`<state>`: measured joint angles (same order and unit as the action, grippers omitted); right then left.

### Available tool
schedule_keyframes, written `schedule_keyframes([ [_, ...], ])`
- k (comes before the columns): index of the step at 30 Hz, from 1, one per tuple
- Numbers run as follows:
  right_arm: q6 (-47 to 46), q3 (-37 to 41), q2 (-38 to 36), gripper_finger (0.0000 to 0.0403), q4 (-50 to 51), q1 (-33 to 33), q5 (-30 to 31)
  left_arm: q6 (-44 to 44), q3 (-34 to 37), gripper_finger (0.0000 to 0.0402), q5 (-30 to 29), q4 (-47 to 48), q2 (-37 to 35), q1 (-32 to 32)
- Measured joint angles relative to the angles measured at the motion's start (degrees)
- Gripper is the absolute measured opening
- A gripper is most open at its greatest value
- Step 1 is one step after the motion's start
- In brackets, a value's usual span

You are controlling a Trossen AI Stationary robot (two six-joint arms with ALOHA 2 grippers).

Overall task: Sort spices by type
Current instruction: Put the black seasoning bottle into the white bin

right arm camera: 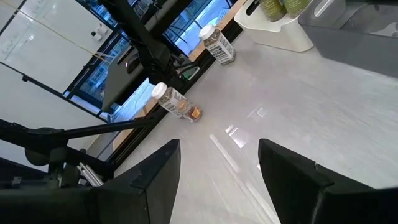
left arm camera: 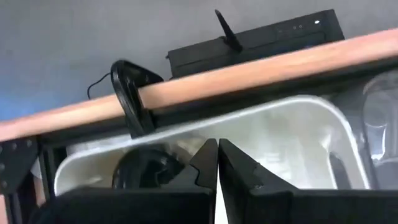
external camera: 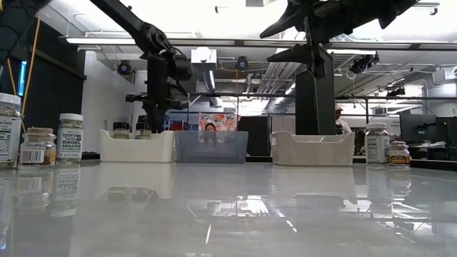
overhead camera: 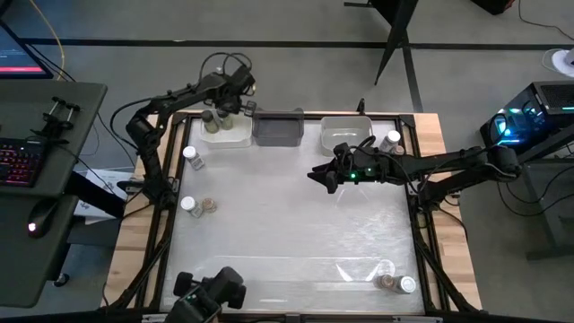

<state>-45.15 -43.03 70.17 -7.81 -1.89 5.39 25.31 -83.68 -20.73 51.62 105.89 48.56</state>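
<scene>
Left gripper [overhead camera: 235, 106] hangs over the white bin [overhead camera: 226, 135] at the far left corner of the surface [overhead camera: 287, 224], fingers [left arm camera: 208, 168] pressed flat together with nothing between them. That bin already holds dark-capped jars [overhead camera: 213, 120], sitting just under the gripper. Tight spot there: the bin sits close to the far wooden edge, with the grey bin [overhead camera: 278, 127] right beside it.

Right gripper [overhead camera: 325, 176] is out over the middle of the far half, clear of the surface, fingers [right arm camera: 155, 174] partly open and empty. Just behind it sits a second white bin [overhead camera: 346, 132].

Now the loose jars. Along the left edge, one white-capped jar [overhead camera: 191, 156] lies on its own; a little nearer the front, another white-capped jar [overhead camera: 188, 205] touches a brown-capped one [overhead camera: 208, 206]. At the far right corner a white-capped jar [overhead camera: 394, 139] stands beside the second white bin, and the low view shows a shorter jar [external camera: 399, 154] next to it. In the near right corner, a brown-capped jar [overhead camera: 387, 281] and a white-capped jar [overhead camera: 407, 284] sit together close to the front edge.

The whole centre is wide open, with the jars all keeping to the sides and corners.
</scene>
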Motion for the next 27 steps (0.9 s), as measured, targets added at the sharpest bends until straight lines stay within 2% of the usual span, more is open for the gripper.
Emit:
schedule_keyframes([
  [4, 0.0, 0.0, 0.0, 0.0211, 0.19, 0.0, 0.01, 1.52, 4.62, 0.0, -0.48, -5.62, -4.19, 0.59],
  [10, -0.91, 0.0, 0.0, 0.0211, 0.3, 0.0, 0.02, 1.25, 6.07, 0.0, -4.46, -5.09, -7.59, 1.24],
  [21, -1.33, 0.0, 0.0, 0.0211, 0.3, 0.04, 0.02, -0.46, 6.07, 0.0, -3.75, -6.41, -7.72, 1.76],
  [27, -1.33, 0.0, 0.0, 0.0211, 0.3, 0.04, 0.02, -6.19, 6.07, 0.0, -1.87, -10.87, -7.66, 2.55],
])
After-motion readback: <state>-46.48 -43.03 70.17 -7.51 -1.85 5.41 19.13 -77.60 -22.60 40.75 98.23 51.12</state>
